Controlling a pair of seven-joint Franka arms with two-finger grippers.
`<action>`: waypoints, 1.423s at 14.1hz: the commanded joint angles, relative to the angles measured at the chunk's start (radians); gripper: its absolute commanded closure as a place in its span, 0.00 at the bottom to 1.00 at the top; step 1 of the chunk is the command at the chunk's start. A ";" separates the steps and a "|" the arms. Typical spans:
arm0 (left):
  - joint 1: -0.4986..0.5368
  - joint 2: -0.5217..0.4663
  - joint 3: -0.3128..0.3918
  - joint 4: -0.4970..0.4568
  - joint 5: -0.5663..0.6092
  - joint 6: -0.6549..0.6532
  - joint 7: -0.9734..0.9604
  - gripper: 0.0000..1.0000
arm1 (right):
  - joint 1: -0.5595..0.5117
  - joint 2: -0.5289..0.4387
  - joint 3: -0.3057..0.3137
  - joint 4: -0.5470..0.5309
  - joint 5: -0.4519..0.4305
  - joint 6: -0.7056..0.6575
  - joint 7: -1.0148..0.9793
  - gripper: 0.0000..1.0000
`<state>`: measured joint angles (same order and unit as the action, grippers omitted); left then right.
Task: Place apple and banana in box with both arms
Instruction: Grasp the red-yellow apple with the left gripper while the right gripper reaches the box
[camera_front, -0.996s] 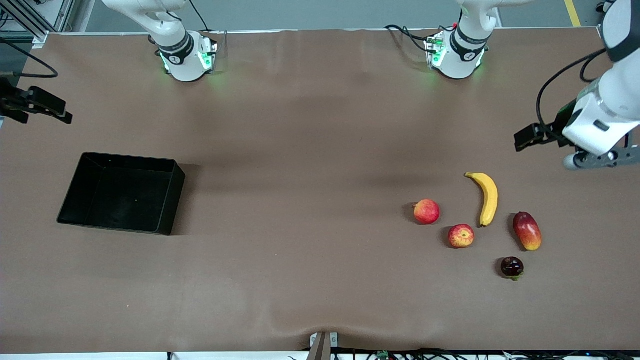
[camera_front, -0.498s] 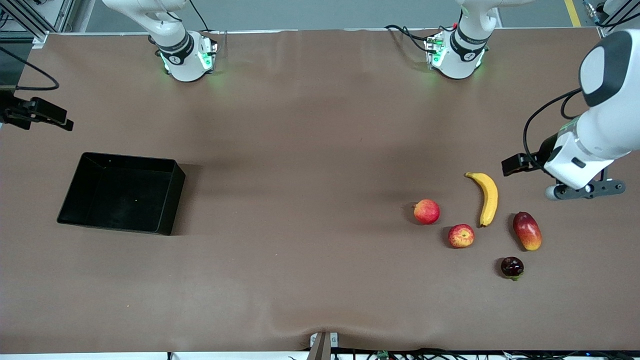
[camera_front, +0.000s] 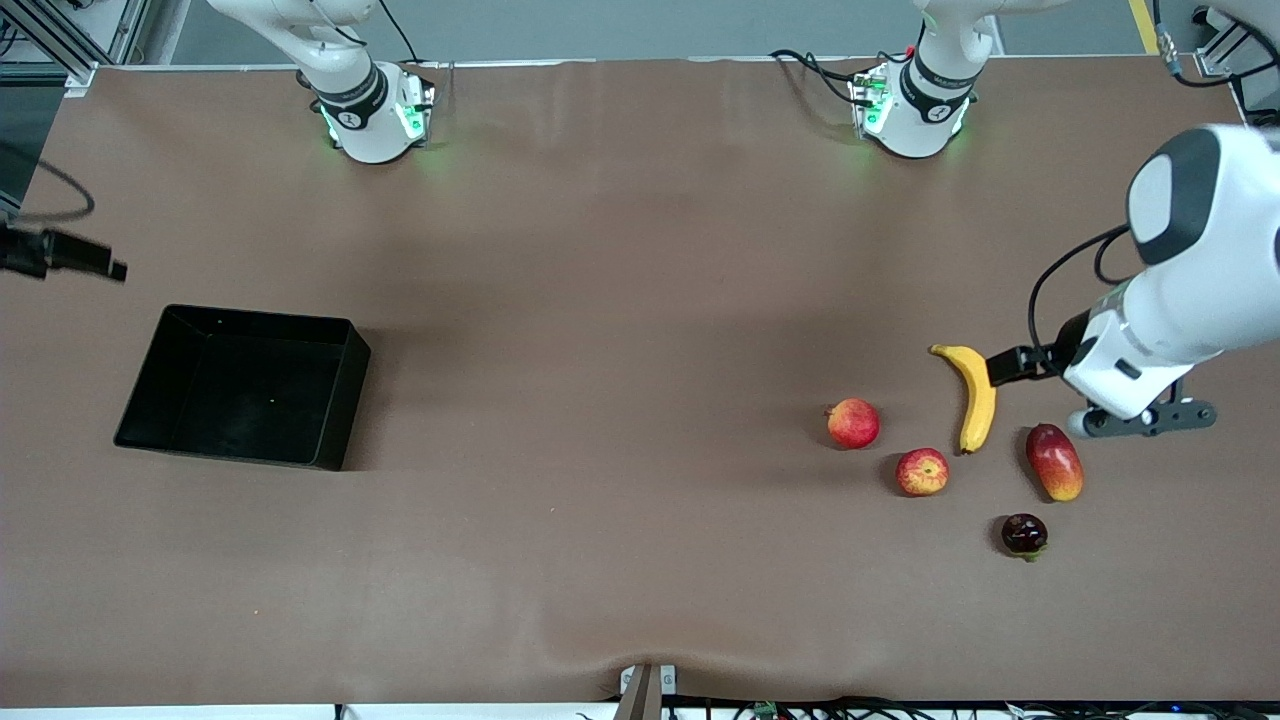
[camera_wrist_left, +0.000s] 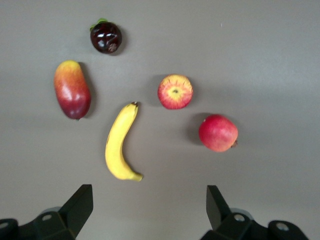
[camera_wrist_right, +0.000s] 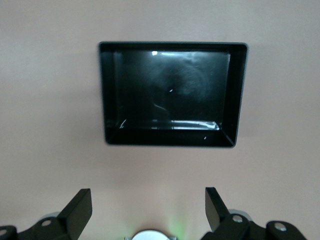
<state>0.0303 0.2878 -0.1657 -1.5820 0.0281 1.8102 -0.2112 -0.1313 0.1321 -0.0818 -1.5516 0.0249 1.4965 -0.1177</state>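
The banana (camera_front: 975, 395) lies toward the left arm's end of the table; it also shows in the left wrist view (camera_wrist_left: 117, 145). The apple (camera_front: 922, 472), with its yellow stem dimple, lies beside it (camera_wrist_left: 175, 92). My left gripper (camera_front: 1005, 366) is open and empty in the air over the banana's upper end; its fingertips (camera_wrist_left: 150, 207) frame bare table just short of the banana. The black box (camera_front: 340, 400) stands empty toward the right arm's end (camera_wrist_right: 170, 136). My right gripper (camera_front: 85, 265) is open and empty (camera_wrist_right: 150, 210), in the air over the table's edge beside the box.
A plainer pinkish-red fruit (camera_front: 853, 423) lies beside the apple. A red-orange mango (camera_front: 1055, 461) lies beside the banana, and a small dark fruit (camera_front: 1024, 535) lies nearer the front camera. The brown table cover (camera_front: 620, 400) stretches between box and fruit.
My left arm has swung down and in from the table's end until its gripper is over the banana. My right gripper has drifted slightly toward the table's edge.
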 joint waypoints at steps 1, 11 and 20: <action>-0.004 0.040 -0.001 0.013 0.019 0.063 -0.013 0.00 | -0.074 0.104 0.013 0.016 0.001 0.100 -0.054 0.00; -0.023 0.247 0.006 0.014 0.022 0.317 -0.004 0.00 | -0.168 0.311 0.011 -0.001 -0.002 0.375 -0.192 0.00; -0.029 0.387 0.003 0.028 0.081 0.437 -0.014 0.00 | -0.237 0.340 0.014 -0.022 0.009 0.390 -0.256 0.00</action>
<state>0.0114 0.6455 -0.1648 -1.5782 0.0941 2.2228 -0.2112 -0.3143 0.4663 -0.0862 -1.5763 0.0245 1.8762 -0.3413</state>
